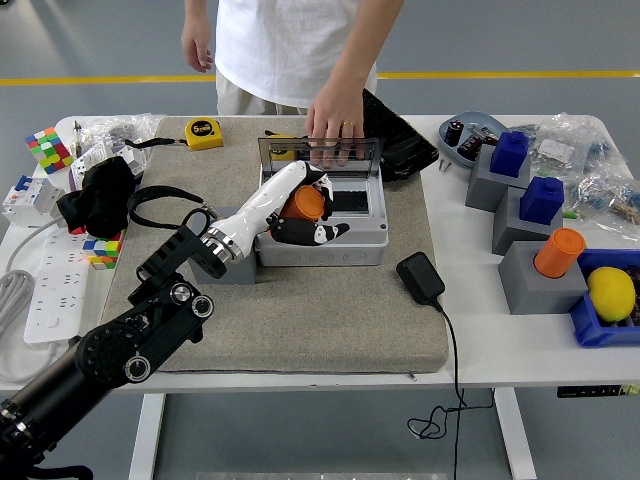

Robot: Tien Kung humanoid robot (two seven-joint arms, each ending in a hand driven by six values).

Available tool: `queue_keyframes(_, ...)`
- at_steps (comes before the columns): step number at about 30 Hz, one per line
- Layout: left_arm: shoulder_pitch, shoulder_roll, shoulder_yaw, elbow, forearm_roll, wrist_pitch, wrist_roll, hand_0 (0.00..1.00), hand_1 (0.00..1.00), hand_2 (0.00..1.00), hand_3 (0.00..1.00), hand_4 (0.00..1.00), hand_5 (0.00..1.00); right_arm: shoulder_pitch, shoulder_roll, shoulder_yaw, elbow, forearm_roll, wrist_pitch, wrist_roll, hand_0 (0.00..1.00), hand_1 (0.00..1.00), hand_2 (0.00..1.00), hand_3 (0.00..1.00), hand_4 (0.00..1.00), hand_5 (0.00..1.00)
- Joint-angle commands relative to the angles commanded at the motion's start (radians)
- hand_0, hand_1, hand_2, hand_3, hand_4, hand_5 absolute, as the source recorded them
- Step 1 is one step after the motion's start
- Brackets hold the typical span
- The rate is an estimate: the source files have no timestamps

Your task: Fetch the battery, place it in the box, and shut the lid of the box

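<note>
The robot's left hand (303,208), white with black fingertips on a black arm, reaches from the near left over the open grey plastic box (325,222), which sits on a beige felt mat (300,310) covering the middle of the white tabletop (470,330). The fingers are curled around the orange cylindrical battery (303,205), which is held just above or inside the box's left part; whether it touches the floor of the box cannot be told. The box's transparent hinged lid (320,152) stands upright at the far edge, steadied by a person's hand (335,120) resting on its top. By this evidence, fetching appears done and placing is under way; releasing the battery, withdrawing the hand, and closing the lid remain. A second orange cylinder (559,252) stands on a grey block (540,285) at the right. The right hand is out of view.
</note>
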Motion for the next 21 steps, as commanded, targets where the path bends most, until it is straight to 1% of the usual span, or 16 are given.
queue_keyframes(2,-0.042,-0.014,0.027,0.022,0.044,-0.002,0.024,0.180,0.154,0.209,0.256,0.868,0.002,0.000,-0.001,0.000,0.000,-0.003,0.000,-0.001,0.650,0.646,0.673,0.587,0.998,0.563)
queue_keyframes(4,-0.070,-0.023,0.040,0.038,0.078,-0.004,0.040,0.180,0.154,0.209,0.256,0.868,0.002,0.001,-0.002,-0.001,0.000,-0.005,0.001,-0.002,0.650,0.646,0.673,0.587,0.998,0.563)
queue_keyframes(5,-0.081,-0.027,0.045,0.045,0.090,-0.004,0.044,0.186,0.160,0.214,0.264,0.896,0.002,0.001,-0.002,-0.002,0.000,-0.005,0.001,-0.002,0.650,0.647,0.673,0.588,0.998,0.562)
queue_keyframes(6,-0.099,-0.033,0.053,0.059,0.110,-0.004,0.052,0.186,0.160,0.214,0.264,0.896,0.002,0.002,-0.003,-0.002,0.000,-0.007,0.001,-0.003,0.650,0.647,0.673,0.588,0.998,0.562)
queue_keyframes(8,-0.130,-0.035,0.066,0.089,0.153,-0.002,0.074,0.186,0.160,0.214,0.264,0.896,0.002,0.005,-0.004,-0.004,0.000,-0.009,0.001,-0.004,0.650,0.647,0.673,0.588,0.998,0.562)
queue_keyframes(10,-0.144,-0.035,0.072,0.109,0.184,0.005,0.088,0.186,0.160,0.214,0.264,0.896,0.002,0.008,-0.003,-0.003,0.000,-0.012,0.001,-0.005,0.650,0.647,0.673,0.588,0.998,0.562)
queue_keyframes(11,-0.148,-0.035,0.072,0.117,0.196,0.009,0.091,0.199,0.169,0.218,0.283,0.938,0.002,0.009,-0.003,-0.005,0.000,-0.011,0.002,-0.005,0.650,0.647,0.673,0.587,0.998,0.562)
queue_keyframes(13,-0.157,-0.035,0.066,0.147,0.226,0.009,0.107,0.199,0.169,0.218,0.283,0.938,0.002,0.012,-0.003,-0.009,0.000,-0.012,0.002,-0.006,0.650,0.647,0.673,0.587,0.998,0.562)
queue_keyframes(16,-0.174,-0.035,0.071,0.185,0.242,0.009,0.119,0.199,0.169,0.218,0.283,0.938,0.002,0.013,-0.002,-0.014,0.000,-0.013,0.003,-0.006,0.650,0.647,0.673,0.587,0.998,0.562)
queue_keyframes(17,-0.180,-0.035,0.075,0.199,0.247,0.012,0.122,0.216,0.184,0.228,0.311,0.998,0.003,0.014,-0.002,-0.015,0.000,-0.014,0.003,-0.007,0.649,0.647,0.673,0.587,0.998,0.561)
queue_keyframes(21,-0.206,-0.035,0.087,0.242,0.264,0.017,0.131,0.216,0.184,0.228,0.311,0.998,0.003,0.015,-0.002,-0.018,0.000,-0.017,0.004,-0.008,0.649,0.647,0.673,0.587,0.998,0.561)
